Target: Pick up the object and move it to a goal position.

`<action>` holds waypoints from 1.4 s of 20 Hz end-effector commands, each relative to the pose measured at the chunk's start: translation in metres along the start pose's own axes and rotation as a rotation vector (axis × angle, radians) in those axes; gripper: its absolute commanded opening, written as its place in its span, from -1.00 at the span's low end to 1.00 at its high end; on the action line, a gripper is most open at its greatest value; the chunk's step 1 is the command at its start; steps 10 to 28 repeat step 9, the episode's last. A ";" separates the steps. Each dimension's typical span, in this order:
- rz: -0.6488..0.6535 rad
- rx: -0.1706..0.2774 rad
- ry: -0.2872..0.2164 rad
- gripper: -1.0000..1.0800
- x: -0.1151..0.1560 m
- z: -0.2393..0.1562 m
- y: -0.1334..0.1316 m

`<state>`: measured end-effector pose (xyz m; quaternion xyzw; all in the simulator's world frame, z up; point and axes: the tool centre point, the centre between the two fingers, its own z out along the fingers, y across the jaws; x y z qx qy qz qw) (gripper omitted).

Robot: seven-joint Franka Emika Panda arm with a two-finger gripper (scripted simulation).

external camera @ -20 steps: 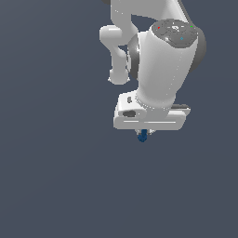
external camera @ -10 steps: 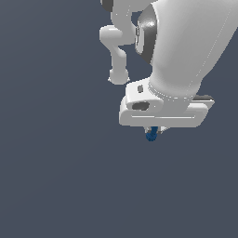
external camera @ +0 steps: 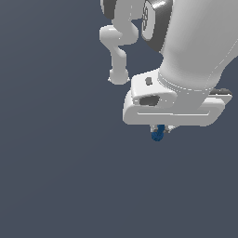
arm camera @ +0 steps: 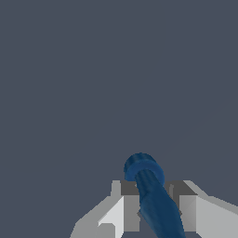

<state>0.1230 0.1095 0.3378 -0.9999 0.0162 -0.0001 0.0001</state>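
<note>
The arm (external camera: 195,51) is rendered in smooth, matte white, with rounded, swollen links and a dark band at one joint near the top of the exterior view. Its hand is a flat, broad white block with rounded corners and a dark recessed slot on the side facing the camera. Below that block the gripper (external camera: 160,129) is only partly seen: short pale grey fingers, blocky and flat-faced, project from the underside.

The object (external camera: 158,134) is a small, dark blue piece with a slightly glossy, plastic-like finish. In the wrist view the object (arm camera: 151,195) is shown as a slim cylindrical stem ending in a wider, rounded, ring-like cap at its far end.

The jaws are closed down to a narrow gap, and the object is held in that gap. In the wrist view one grey finger (arm camera: 125,211) is pressed against one side of the stem and the other finger against the opposite side, the capped end reaching out past the fingertips. In the exterior view the blue piece is seen hanging just beneath the white hand block, tilted a little, its lower end clear of the fingers.

The surface (external camera: 60,176) is a plain, uniform slate grey, without texture or markings. Whether the object is touching it cannot be told.
</note>
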 end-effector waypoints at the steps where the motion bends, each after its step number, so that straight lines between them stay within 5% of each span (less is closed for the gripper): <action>1: 0.000 0.000 0.000 -1.00 0.002 -0.004 -0.001; 28: 0.000 0.000 0.000 -1.00 0.004 -0.008 -0.003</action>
